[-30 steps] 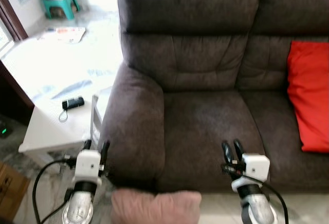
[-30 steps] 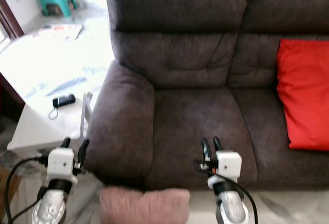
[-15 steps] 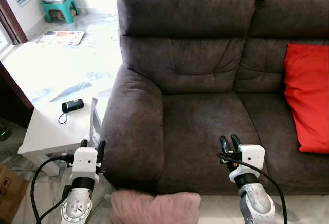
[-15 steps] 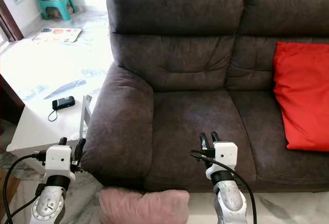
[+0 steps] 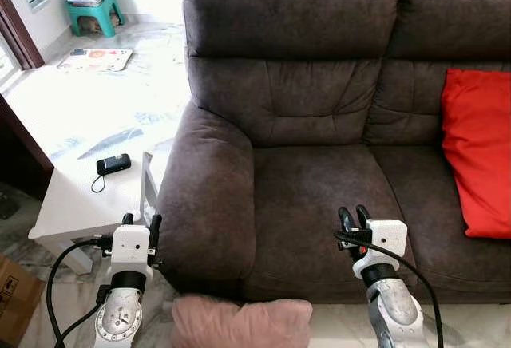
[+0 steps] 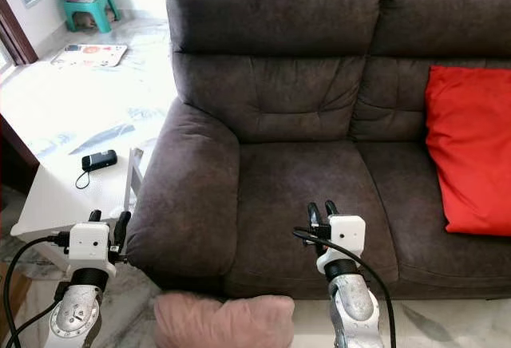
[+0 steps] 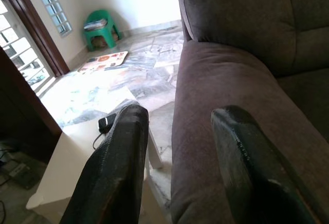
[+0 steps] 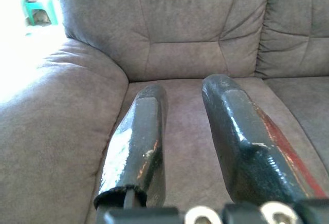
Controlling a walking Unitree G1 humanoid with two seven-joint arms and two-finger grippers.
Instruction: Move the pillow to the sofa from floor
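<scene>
Both arms silver-cased with white wrist blocks and looped black cables. Left gripper (image 5: 140, 219) and right gripper (image 5: 352, 216): long black fingers, paint scuffed; red streak on one right finger (image 8: 247, 131).

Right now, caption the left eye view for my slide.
Both pincers, left and right, hover open above pink pillow on floor before sofa.

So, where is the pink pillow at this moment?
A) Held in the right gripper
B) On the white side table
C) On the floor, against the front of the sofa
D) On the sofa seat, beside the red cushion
C: the pink pillow lies on the floor at the base of the sofa, low between the two arms; the left gripper and the right gripper are both open and hold nothing.
</scene>
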